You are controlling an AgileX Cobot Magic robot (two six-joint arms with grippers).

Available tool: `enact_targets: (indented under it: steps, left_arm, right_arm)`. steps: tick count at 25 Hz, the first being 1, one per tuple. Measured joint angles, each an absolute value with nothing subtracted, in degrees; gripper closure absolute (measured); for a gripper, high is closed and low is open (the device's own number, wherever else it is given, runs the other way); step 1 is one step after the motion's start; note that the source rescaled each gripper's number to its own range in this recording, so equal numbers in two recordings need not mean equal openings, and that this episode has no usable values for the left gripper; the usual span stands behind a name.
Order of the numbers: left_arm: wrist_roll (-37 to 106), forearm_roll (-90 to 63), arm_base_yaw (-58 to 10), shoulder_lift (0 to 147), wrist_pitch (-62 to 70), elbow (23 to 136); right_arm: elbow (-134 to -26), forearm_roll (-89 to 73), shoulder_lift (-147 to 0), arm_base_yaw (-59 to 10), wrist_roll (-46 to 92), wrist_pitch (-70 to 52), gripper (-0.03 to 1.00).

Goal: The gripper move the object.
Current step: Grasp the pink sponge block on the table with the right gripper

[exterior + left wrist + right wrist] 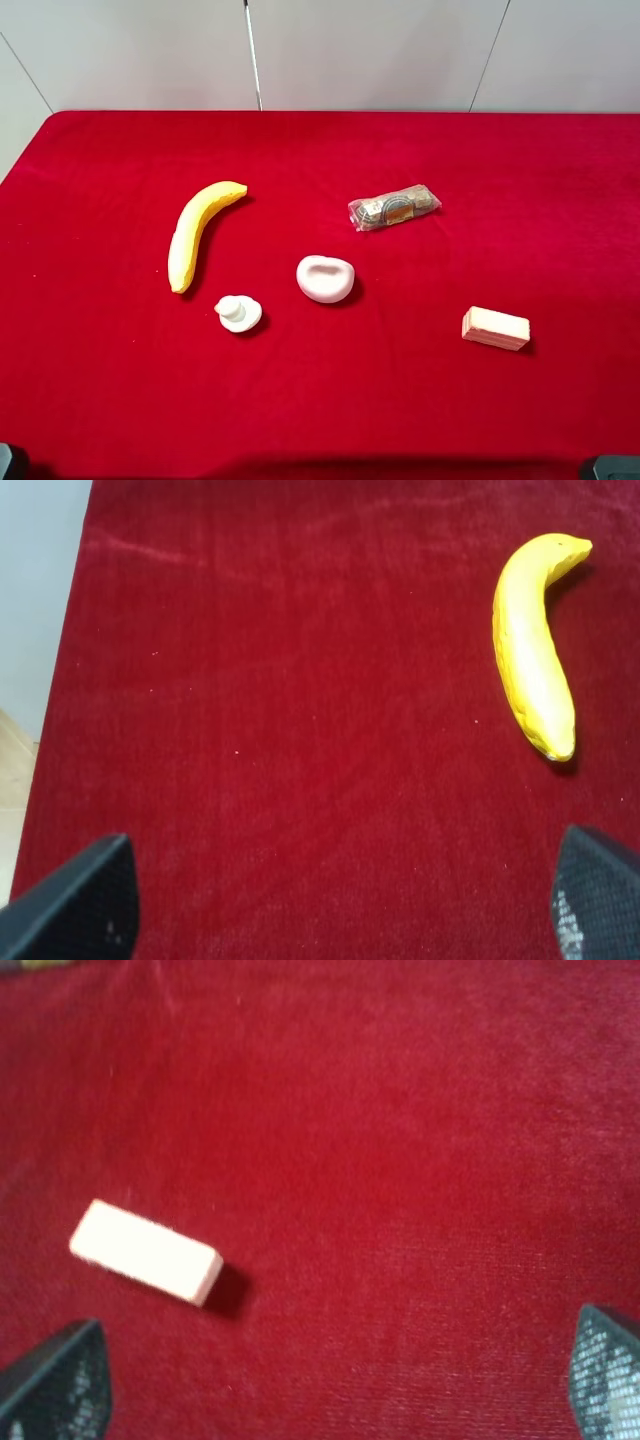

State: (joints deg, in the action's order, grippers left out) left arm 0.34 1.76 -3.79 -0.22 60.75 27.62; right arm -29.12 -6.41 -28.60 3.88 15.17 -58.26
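**Block lying free on the red cloth, both grippers spread wide and holding nothing**

The pink-and-cream block (495,328) is lying flat on the red cloth (100,400), on the right side of the table and toward its near edge in the high view. It is resting on a broad face and is turned slightly askew. Nothing is touching it.

The right gripper (332,1375) is hovering above the cloth near it. Its two dark fingers (60,1385) are standing wide apart, with only bare cloth between them. In the right wrist view the block (147,1251) is sitting just ahead of the fingertips, closer to one finger than the other and clear of both.

The left gripper (338,900) is likewise spreading its fingers (85,900) wide over bare cloth and gripping nothing. A banana (535,645) is lying ahead of it, nearer one finger, and well apart from both.

In the high view the banana (200,232) is curving along the left half of the table. A small white knobbed piece (238,313) is sitting just beside its near end. A white bowl-like piece (326,278) is resting near the middle, and a clear-wrapped brownish snack packet (394,207) is lying beyond it, farther back. All of these are sitting well apart from the block.
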Motion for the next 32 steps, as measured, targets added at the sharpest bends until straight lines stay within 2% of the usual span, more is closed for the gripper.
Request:
enact_targets:
  steps: [6,16,32]
  left_arm:
    - [0.3,1.8,-3.8,-0.2,60.7,27.6]
    - [0.3,1.8,-3.8,-0.2,60.7,27.6]
    - [0.3,1.8,-3.8,-0.2,60.7,27.6]
  right_arm:
    - [-29.1,-6.4,-34.5,3.9,22.5,-58.2,-0.03]
    - [-29.1,-6.4,-46.0,3.4,27.4,-57.3,-0.03]
    - [-29.1,-4.5,-58.6,-13.2,29.7,-49.5,-0.03]
